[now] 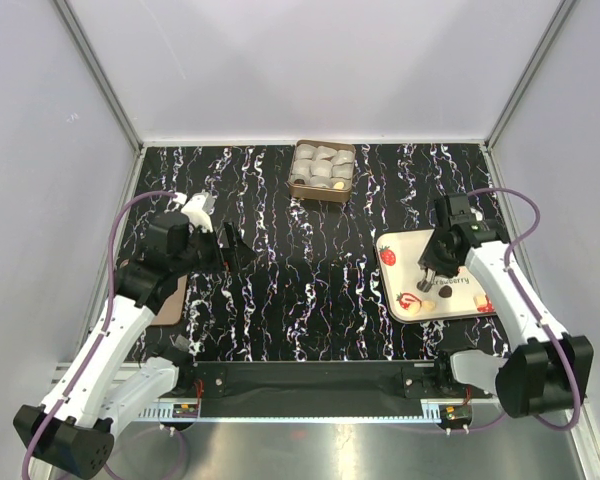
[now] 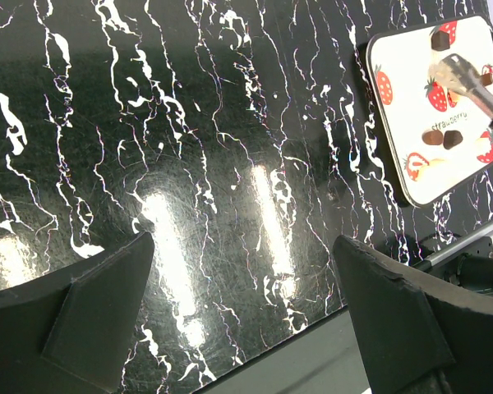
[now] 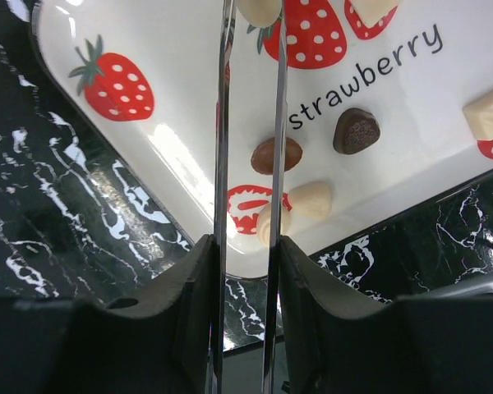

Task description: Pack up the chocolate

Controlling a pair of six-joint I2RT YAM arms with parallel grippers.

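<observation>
Several chocolates lie on a white strawberry-print tray (image 1: 408, 262): a brown round one (image 3: 275, 154), a dark one (image 3: 356, 131) and cream ones (image 3: 312, 199). My right gripper (image 1: 436, 260) hovers over the tray, shut on metal tongs (image 3: 223, 123) whose two blades run up between its fingers (image 3: 246, 246). A cream piece (image 3: 259, 10) shows between the blades at the top edge; I cannot tell if it is gripped. My left gripper (image 1: 230, 250) is open and empty (image 2: 242, 246) above the black marbled table, left of centre.
A brown box (image 1: 323, 170) with white paper cups stands at the back centre. A brown flat piece (image 1: 170, 300) lies under the left arm. The tray (image 2: 411, 90) and tongs (image 2: 468, 78) show in the left wrist view. White walls enclose the table.
</observation>
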